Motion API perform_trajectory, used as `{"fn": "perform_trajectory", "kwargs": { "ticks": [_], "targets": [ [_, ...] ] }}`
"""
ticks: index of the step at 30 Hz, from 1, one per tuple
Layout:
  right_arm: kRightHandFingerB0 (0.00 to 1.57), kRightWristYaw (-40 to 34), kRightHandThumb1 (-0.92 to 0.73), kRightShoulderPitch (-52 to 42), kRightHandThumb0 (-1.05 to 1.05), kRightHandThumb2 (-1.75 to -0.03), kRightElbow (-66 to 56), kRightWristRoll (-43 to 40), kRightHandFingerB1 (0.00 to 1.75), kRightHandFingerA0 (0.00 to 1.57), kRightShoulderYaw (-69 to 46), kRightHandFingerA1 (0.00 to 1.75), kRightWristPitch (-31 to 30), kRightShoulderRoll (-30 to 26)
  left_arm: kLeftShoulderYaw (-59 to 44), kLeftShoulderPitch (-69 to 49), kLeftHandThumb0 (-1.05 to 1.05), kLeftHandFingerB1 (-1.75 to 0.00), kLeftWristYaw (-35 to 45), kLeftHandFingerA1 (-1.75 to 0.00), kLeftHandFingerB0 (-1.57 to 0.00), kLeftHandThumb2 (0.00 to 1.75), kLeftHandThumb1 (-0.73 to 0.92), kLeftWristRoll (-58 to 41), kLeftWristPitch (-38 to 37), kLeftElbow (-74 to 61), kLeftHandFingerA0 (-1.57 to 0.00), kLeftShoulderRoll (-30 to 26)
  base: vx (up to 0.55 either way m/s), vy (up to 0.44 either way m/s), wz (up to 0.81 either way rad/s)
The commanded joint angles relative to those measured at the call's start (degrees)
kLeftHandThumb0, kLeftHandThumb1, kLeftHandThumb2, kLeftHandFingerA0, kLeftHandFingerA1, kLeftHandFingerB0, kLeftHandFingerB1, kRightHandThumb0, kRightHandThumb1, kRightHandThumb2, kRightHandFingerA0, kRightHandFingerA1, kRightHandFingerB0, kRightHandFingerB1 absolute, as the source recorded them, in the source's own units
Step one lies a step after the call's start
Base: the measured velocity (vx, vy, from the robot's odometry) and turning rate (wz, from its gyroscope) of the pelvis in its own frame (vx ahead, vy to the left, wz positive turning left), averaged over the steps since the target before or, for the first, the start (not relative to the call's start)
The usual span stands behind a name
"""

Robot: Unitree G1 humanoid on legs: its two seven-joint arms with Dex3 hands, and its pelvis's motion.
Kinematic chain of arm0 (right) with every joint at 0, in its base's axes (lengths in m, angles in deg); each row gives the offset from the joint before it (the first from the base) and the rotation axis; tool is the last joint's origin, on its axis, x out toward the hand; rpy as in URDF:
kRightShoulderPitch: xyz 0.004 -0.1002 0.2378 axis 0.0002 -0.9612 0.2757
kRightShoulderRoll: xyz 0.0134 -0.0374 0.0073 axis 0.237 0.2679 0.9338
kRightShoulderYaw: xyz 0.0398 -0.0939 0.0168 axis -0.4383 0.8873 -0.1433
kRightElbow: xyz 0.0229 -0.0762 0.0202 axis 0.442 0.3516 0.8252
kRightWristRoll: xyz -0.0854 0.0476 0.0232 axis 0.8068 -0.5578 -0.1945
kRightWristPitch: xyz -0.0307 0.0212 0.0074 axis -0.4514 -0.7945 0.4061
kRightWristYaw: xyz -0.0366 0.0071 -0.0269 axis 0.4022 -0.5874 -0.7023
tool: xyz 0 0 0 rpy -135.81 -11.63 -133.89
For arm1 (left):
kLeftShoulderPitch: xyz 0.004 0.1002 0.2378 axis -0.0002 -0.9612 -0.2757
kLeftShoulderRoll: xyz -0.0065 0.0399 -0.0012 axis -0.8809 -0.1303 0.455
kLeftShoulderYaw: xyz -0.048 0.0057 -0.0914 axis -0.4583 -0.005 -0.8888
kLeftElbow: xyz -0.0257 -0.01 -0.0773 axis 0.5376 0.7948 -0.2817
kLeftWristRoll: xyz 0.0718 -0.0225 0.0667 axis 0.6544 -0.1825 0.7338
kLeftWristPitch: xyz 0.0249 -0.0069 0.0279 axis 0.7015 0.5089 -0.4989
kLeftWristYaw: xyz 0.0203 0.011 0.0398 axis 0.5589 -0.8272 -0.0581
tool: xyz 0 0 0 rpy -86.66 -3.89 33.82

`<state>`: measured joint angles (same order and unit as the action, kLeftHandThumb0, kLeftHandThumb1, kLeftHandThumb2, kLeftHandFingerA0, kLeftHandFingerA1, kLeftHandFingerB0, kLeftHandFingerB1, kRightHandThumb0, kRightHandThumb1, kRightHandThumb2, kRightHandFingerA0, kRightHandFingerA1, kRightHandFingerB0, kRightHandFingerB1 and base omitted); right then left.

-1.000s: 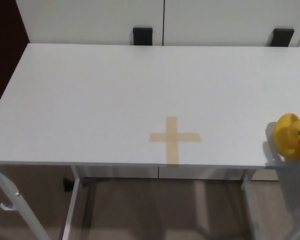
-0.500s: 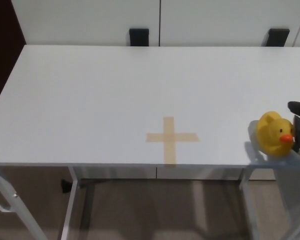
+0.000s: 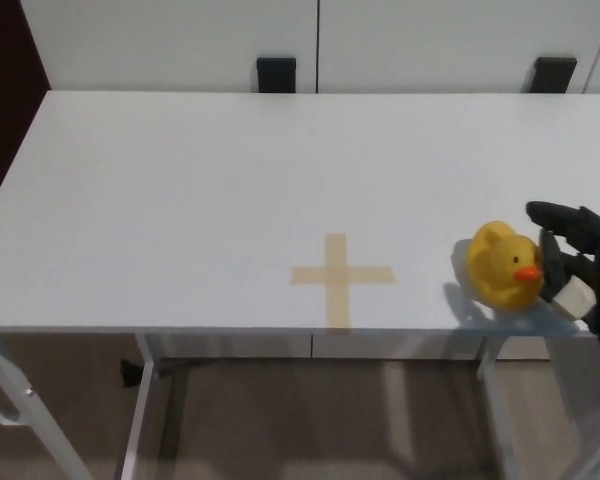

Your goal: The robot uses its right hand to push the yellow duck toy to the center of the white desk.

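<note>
Your right hand (image 3: 577,265) has come in from the desk's right edge with fingers spread, grasping nothing, pressing the yellow duck toy (image 3: 504,265) leftward along the white desk (image 3: 180,180) — it's closer to the tape cross (image 3: 341,277), but not there yet.

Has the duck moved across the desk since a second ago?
Yes. The yellow duck has slid left, closer to the tape cross, with the right hand behind it.

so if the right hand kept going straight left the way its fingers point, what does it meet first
The yellow duck. The right hand sits right beside it, fingers apart and aimed left; actual contact is hard to judge. Beyond the duck lies the tape cross.
</note>
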<state>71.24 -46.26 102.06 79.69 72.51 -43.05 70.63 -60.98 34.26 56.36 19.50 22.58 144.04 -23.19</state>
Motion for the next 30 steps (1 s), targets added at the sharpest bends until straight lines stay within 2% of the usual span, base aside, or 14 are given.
{"fn": "perform_trajectory", "kwargs": {
  "ticks": [1,6,7,8,9,13,14,16,18,19,27,28,29,30],
  "targets": [
    [0.42,-0.49,-0.92,-0.69,-0.71,-0.69,0.14,0.73,0.46,0.55,1.54,0.59,-4.59,4.19,0.32,-0.64,-0.13,-1.0,-0.14,-0.94,-0.84,0.87,0.61,0.15,-1.17,-0.17,-0.91,0.26,0.0,0.0,0.0],
    [0.44,-5.47,-0.92,-0.48,-0.71,-0.68,0.23,-1.85,0.51,0.57,-1.53,0.64,-1.56,8.75,0.54,-0.53,-0.11,-1.0,0.01,-0.94,-0.85,0.89,0.58,0.27,-1.28,-0.04,-0.93,0.32,0.0,0.0,0.0],
    [0.43,-6.23,-0.92,-0.52,-0.72,-0.69,0.28,-1.83,0.53,0.54,-1.73,0.66,-1.1,9.51,0.57,-0.5,-0.09,-0.96,0.06,-0.94,-0.89,1.07,0.52,0.26,-1.14,-0.14,-0.91,0.28,0.0,0.0,0.0],
    [0.43,-6.23,-0.92,-0.52,-0.72,-0.69,0.28,-1.83,0.53,0.54,-1.73,0.66,-1.1,9.51,0.57,-0.5,-0.09,-0.96,0.06,-0.94,-0.89,1.07,0.52,0.26,-1.14,-0.14,-0.91,0.28,0.0,0.0,0.0],
    [0.41,-6.61,-0.92,-0.44,-0.7,-0.69,0.4,-1.6,0.51,0.52,-1.8,0.64,-0.89,10.13,0.71,-0.38,-0.11,-1.0,-0.01,-0.93,-0.87,0.9,0.59,0.36,-0.92,-0.2,-0.93,0.22,0.0,0.0,0.0],
    [0.41,-7.53,-0.92,0.23,-0.7,-0.69,1.02,-0.66,0.5,0.53,-1.85,0.64,-0.93,11.43,0.84,-0.08,-0.13,-1.0,-0.23,-0.92,-0.86,0.89,0.6,0.26,-0.74,-0.2,-0.92,0.21,0.0,0.0,0.0],
    [0.42,-7.6,-0.92,0.28,-0.7,-0.69,0.96,-0.44,0.49,0.55,-1.59,0.63,-1.21,11.83,1.0,-0.06,-0.13,-0.98,-0.34,-0.88,-0.84,0.87,0.62,0.39,-0.76,-0.15,-0.86,0.2,0.0,0.0,0.0],
    [0.41,-7.64,-0.92,0.27,-0.7,-0.7,0.79,-0.17,0.48,0.54,-1.17,0.62,-1.81,12.48,1.2,-0.16,-0.16,-1.03,-0.41,-0.94,-0.88,0.85,0.62,0.49,-0.88,-0.15,-0.91,0.28,0.0,0.0,0.0],
    [0.41,-7.68,-0.92,0.27,-0.7,-0.7,0.72,-0.05,0.48,0.54,-0.95,0.62,-2.26,12.84,1.24,-0.28,-0.16,-1.03,-0.38,-0.94,-0.88,0.85,0.62,0.4,-1.04,-0.19,-0.91,0.39,0.0,0.0,0.0],
    [0.47,-7.93,-0.91,0.37,-0.69,-0.67,0.85,0.35,0.47,0.62,-0.5,0.57,-2.39,13.27,1.3,-0.41,-0.12,-1.03,-0.33,-0.95,-0.87,0.91,0.59,0.34,-1.22,-0.24,-0.93,0.48,0.0,0.0,0.0],
    [0.46,-8.65,-0.92,0.99,-0.7,-0.69,1.2,1.42,0.51,0.57,1.13,0.66,-2.07,15.07,1.56,0.12,-0.11,-1.0,-0.32,-0.92,-0.86,0.89,0.59,0.39,-0.79,-0.1,-0.9,0.46,0.0,0.0,0.0],
    [0.47,-8.37,-0.92,1.38,-0.73,-0.68,1.46,1.97,0.53,0.56,1.81,0.67,-2.26,15.0,1.57,0.25,-0.09,-0.96,-0.21,-0.95,-0.9,1.07,0.5,0.36,-0.85,-0.15,-0.93,0.44,0.0,0.0,0.0],
    [0.47,-8.18,-0.92,1.66,-0.73,-0.68,1.65,2.34,0.53,0.56,2.31,0.67,-2.4,14.94,1.57,0.34,-0.09,-0.96,-0.15,-0.95,-0.9,1.07,0.5,0.32,-0.89,-0.18,-0.93,0.43,0.0,0.0,0.0],
    [0.47,-7.85,-0.92,1.99,-0.74,-0.67,1.86,2.49,0.53,0.57,2.83,0.68,-2.57,14.81,1.49,0.46,-0.11,-1.02,-0.13,-0.95,-0.88,0.9,0.58,0.17,-0.85,-0.21,-0.94,0.43,0.0,0.0,0.0]
  ]
}}
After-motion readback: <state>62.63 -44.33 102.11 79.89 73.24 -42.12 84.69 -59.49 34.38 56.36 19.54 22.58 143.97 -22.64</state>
